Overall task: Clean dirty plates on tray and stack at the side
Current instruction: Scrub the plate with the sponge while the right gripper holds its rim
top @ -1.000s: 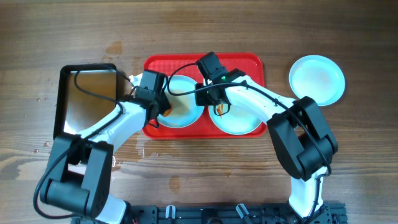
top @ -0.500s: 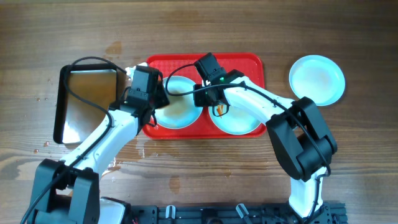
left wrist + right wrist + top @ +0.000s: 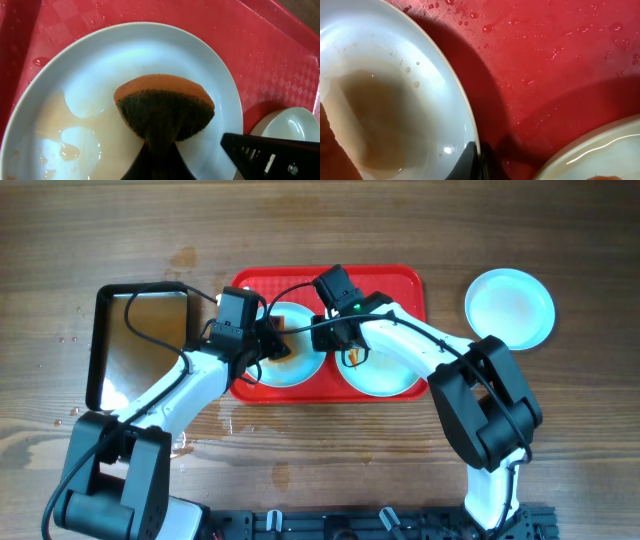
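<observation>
Plates, round, shallow, pale blue-white: you have two side by side on the large red rectangular plastic tray. A third plate sits near the wooden tabletop's right edge. Your left end effector is clenched on a brown-orange sponge, which is over the wet left plate. Your right end effector pinches that plate's rim.

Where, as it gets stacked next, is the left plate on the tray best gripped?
Pinch the left plate by its raised rim: it is shallow and lies flat on the red tray, so likely only the edge offers a hold. Come from above at its right side, one finger inside, one outside, as the right gripper does; the sponge covers the middle.
</observation>
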### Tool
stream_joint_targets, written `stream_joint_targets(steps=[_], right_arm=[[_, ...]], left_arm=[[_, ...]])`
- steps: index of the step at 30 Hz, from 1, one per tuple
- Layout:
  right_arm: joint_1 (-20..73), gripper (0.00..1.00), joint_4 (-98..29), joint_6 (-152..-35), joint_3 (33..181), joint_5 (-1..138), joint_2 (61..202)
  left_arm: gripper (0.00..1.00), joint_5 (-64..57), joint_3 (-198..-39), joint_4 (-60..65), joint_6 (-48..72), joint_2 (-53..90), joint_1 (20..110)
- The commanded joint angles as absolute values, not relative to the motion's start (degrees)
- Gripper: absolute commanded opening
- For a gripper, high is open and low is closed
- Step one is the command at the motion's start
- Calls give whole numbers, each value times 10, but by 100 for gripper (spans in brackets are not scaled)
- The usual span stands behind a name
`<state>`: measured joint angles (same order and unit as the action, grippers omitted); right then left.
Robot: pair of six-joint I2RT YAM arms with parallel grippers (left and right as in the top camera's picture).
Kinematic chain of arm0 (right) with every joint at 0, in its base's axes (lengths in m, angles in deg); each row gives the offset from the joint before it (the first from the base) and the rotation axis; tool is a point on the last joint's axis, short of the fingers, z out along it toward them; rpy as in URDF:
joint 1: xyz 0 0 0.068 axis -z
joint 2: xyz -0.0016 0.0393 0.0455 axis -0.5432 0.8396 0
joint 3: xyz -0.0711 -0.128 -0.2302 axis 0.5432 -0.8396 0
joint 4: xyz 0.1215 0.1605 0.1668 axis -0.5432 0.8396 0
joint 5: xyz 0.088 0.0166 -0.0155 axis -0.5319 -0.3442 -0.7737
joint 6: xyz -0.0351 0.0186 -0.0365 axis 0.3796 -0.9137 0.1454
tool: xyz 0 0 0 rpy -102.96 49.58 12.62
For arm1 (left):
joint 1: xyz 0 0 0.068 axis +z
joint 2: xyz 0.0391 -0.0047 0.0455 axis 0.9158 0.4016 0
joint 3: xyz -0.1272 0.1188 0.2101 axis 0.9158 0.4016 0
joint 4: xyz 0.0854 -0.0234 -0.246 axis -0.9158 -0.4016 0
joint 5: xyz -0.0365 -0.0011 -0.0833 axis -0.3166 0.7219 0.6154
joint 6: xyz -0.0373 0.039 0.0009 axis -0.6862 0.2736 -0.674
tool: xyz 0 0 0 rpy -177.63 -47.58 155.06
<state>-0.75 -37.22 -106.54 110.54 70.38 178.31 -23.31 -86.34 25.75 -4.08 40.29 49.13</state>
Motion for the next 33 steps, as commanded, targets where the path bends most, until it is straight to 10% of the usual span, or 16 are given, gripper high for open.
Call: stream_joint_targets(steps=[1,24,33], right_arm=[[-5,4,-369,-1069,1106,707,1775],[-5,4,-375,-1067,1106,708,1775],[-5,5,-373,-1067,1106,708,1775]], left_arm=[[4,-221,-860,261,-51,409,493],[4,-218,-860,285,-84,458,466],[4,-486,-860,223,-2,476,467]])
